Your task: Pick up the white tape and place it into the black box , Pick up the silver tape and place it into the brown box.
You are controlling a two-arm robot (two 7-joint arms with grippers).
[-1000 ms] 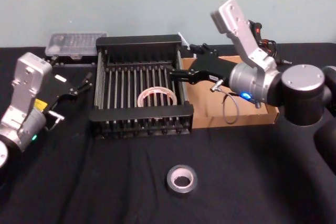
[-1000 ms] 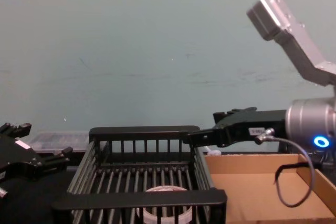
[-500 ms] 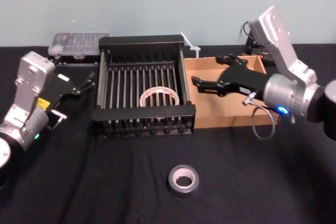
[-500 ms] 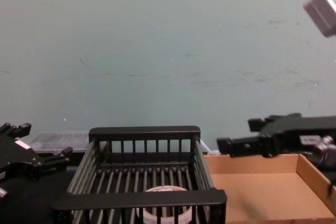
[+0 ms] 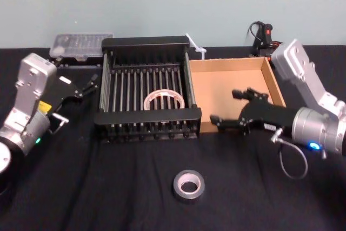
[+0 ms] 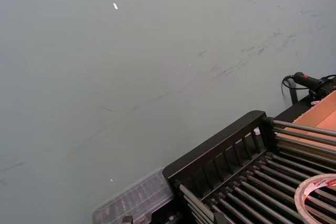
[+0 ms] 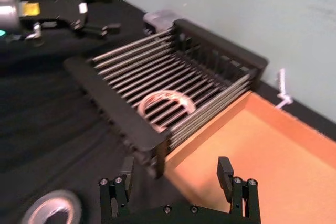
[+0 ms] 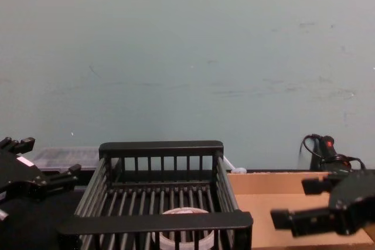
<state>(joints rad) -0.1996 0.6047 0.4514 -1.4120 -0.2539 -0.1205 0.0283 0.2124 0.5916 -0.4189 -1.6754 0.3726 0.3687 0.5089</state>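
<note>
The white tape (image 5: 164,100) (image 7: 165,102) (image 8: 184,211) (image 6: 317,195) lies flat on the slatted floor of the black box (image 5: 146,116) (image 7: 118,114) (image 8: 158,222) (image 6: 220,145). Right of it sits the brown box (image 5: 230,62) (image 7: 262,150) (image 8: 275,182), nothing inside. The silver tape (image 5: 188,186) (image 7: 52,211) rests on the black cloth in front of both boxes. My right gripper (image 5: 224,106) (image 7: 176,174) (image 8: 291,203) hovers open and holding nothing over the brown box's front left corner, behind and right of the silver tape. My left gripper (image 5: 75,101) (image 8: 44,157) (image 7: 89,24) waits open, left of the black box.
A clear plastic case (image 5: 81,44) (image 6: 136,200) lies behind the black box at the back left. A black and red cabled device (image 5: 262,33) (image 8: 322,147) stands behind the brown box. Black cloth covers the table, with free room around the silver tape.
My right gripper has drawn back from over the black box's right wall, across the brown box, to that box's front left corner, and sunk lower. Left arm and both tapes unchanged.
</note>
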